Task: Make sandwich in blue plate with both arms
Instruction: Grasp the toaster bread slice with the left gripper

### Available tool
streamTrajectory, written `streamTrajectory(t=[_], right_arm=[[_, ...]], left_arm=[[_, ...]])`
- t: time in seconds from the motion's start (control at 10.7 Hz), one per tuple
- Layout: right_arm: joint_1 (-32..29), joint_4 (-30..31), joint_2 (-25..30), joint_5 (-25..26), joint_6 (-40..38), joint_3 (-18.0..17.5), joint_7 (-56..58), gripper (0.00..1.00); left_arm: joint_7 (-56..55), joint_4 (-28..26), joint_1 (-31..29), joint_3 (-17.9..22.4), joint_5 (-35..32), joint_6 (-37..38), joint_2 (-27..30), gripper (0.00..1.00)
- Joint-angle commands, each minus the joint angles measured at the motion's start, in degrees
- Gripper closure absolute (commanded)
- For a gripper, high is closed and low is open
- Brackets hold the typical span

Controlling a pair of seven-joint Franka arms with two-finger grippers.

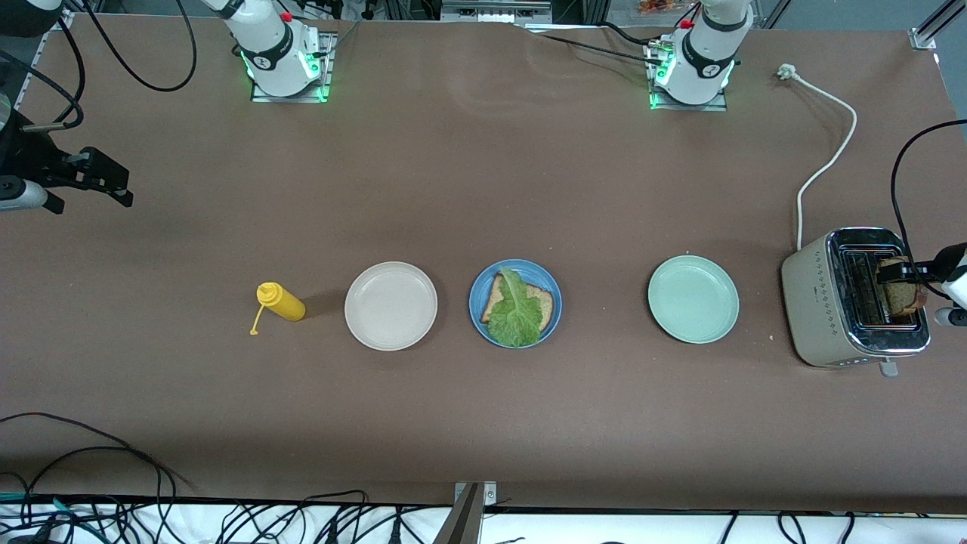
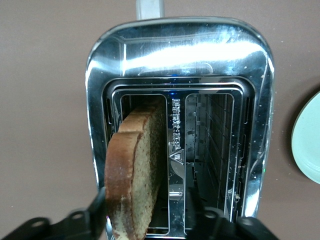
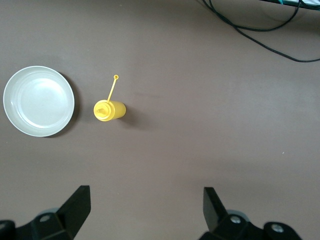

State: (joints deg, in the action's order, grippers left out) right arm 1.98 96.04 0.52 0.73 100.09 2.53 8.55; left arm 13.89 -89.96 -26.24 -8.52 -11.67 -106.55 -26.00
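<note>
The left end effector (image 2: pixel 150 220) hangs over the toaster (image 1: pixel 857 298), fingers straddling a bread slice (image 2: pixel 135 175) without visibly gripping, the right end effector (image 3: pixel 145 207) waits open above bare bench, and bread and lettuce (image 1: pixel 517 306) lie on the blue plate (image 1: pixel 477 298).

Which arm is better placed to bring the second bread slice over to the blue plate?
The left. Its gripper already straddles the bread slice standing in the toaster. The right gripper waits open over bare table near the mustard bottle.
</note>
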Motion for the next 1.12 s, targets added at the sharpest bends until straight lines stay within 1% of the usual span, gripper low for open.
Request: streamTrajectory(t=[0.0, 0.09, 0.19, 0.28, 0.56, 0.84, 1.03], right_arm=[[0.0, -1.4, -0.3, 0.8, -1.3, 0.0, -0.7, 0.00], [0.0, -1.4, -0.3, 0.8, -1.3, 0.0, -0.7, 0.00], [0.0, -1.4, -0.3, 0.8, -1.3, 0.1, -0.7, 0.00], [0.0, -1.4, -0.3, 0.8, -1.3, 0.1, -0.7, 0.00], [0.0, -1.5, -0.2, 0.8, -1.9, 0.1, -0.7, 0.00], [0.0, -2.6, -0.3, 0.8, -1.9, 0.9, -0.7, 0.00], [-0.1, -3.0, -0.4, 0.8, -1.9, 1.1, -0.7, 0.00]], left_arm=[[0.8, 1.0, -0.6, -0.4, -2.0, -0.2, -1.5, 0.69], [0.8, 1.0, -0.5, -0.4, -2.1, -0.2, -1.3, 0.82], [1.1, 1.0, -0.5, -0.4, -2.2, -0.2, -1.2, 0.92], [1.7, 1.0, -0.4, -0.4, -2.2, -0.2, -1.1, 1.00], [2.3, 1.0, -0.2, -0.4, -2.2, 0.2, -0.8, 1.00], [5.1, 1.2, 1.0, -2.0, -2.7, 1.3, 2.4, 1.00], [5.2, 3.5, 4.4, -3.3, -6.3, 6.2, 4.4, 1.00]])
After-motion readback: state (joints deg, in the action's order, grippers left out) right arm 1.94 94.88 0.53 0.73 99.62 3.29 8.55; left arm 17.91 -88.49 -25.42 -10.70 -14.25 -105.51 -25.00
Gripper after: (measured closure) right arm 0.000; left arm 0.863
